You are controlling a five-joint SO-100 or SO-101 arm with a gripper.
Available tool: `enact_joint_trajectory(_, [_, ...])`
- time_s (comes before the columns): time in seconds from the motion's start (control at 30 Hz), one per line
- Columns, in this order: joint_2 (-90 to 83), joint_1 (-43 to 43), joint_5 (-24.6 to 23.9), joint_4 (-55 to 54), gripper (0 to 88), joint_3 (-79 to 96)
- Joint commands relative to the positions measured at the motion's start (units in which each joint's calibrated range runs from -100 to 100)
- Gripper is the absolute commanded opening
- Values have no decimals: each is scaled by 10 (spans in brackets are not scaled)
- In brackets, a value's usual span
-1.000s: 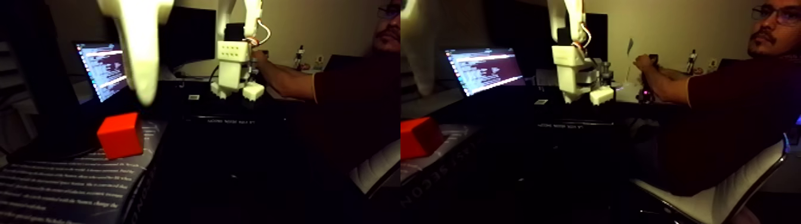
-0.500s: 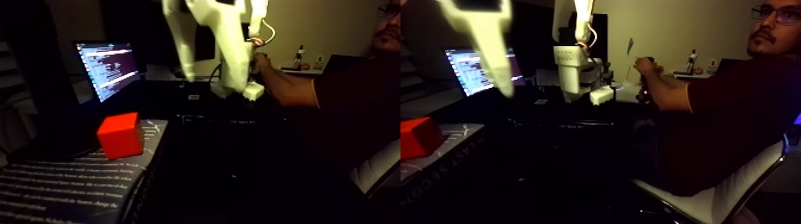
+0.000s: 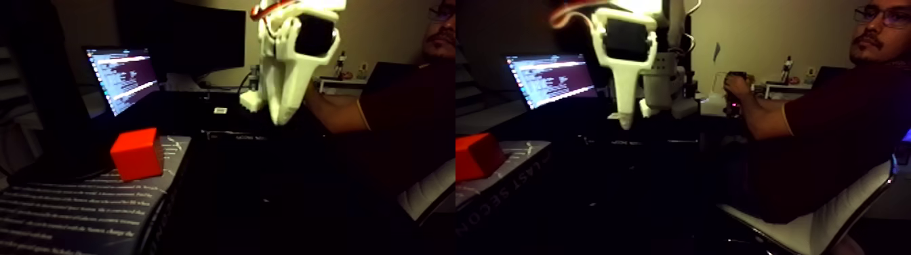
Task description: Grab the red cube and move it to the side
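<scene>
While the pincer (image 3: 281,115) hangs in the air above the dark bench (image 3: 271,190), well apart from the cube (image 3: 137,153), its white fingers point downward and blur together, so whether they are spread or closed cannot be told. It holds nothing that can be seen. The picture is a side-by-side pair of nearly equal views. In the left half the cube sits upright on the corner of a book (image 3: 81,210) with pale print on a dark cover, at the left of the scene and lower than the pincer. In the right half the same cube shows cut by the picture's left edge, resting on the book's corner, and the pincer hangs to its right and higher. A laptop (image 3: 120,76) with a lit screen of text stands behind the cube. Behind the pincer, the arm's white base (image 3: 667,85) stands on the bench. At the right a person in a dark red shirt (image 3: 834,135) sits in a chair (image 3: 820,224), one hand (image 3: 735,88) reaching to a small device on the far side of the bench. The room is dim.
</scene>
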Motion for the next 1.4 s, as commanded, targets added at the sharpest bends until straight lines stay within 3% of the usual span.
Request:
enact_joint_trajectory(0.0, [-72,-9,-71,-26,18,52])
enact_joint_trajectory(0.23, [-212,-7,-118,-37,25,157])
enact_joint_trajectory(0.6, [-388,-16,-123,22,25,216])
enact_joint_trajectory(1.37, [-526,-24,-120,74,20,252])
